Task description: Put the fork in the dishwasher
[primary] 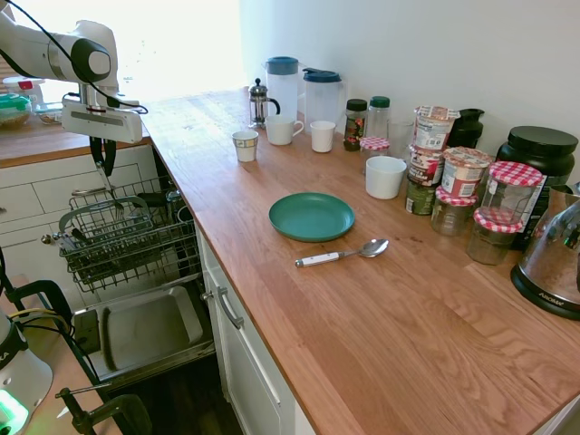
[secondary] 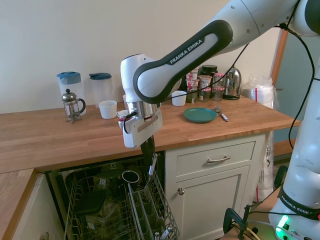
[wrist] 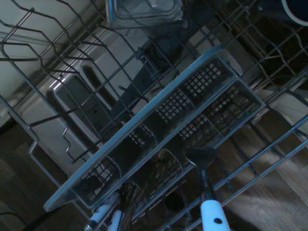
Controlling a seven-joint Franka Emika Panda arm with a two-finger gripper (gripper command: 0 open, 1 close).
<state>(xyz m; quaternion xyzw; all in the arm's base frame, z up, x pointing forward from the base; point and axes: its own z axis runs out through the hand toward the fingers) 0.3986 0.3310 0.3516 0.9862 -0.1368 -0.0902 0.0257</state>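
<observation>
gripper (secondary: 148, 150) hangs over the pulled-out rack of the dishwasher (primary: 118, 237), fingers pointing down and pinched on the fork (secondary: 152, 166). fork: slim, silver, shiny metal; it hangs nearly upright from the gripper, its lower end down among the rack wires. in the first exterior view it shows as a thin bright line (primary: 106, 181) just below the dark fingers.

dishwasher: grey wire racks, thin rods in a grid with upright tines; drop-down door open and lined with shiny metal, with a shallow rectangular recess. wrist view, dim: long grey plastic cutlery basket (wrist: 159, 125) with mesh-bottomed compartments, sitting slantwise in the rack directly under the camera. a white-handled utensil (wrist: 208, 202) shows rising from the bottom edge, with two more white handle ends beside the basket; cannot tell what those are.

counter (primary: 381, 299): warm wood boards, smooth, visible grain. on it, well apart from the dishwasher: round teal plate (primary: 311, 216), matte; just beside the plate, a spoon (primary: 341, 254) with metal bowl and white handle, lying flat. farther from the dishwasher than the plate, white cups and glass jars with red checked lids.
</observation>
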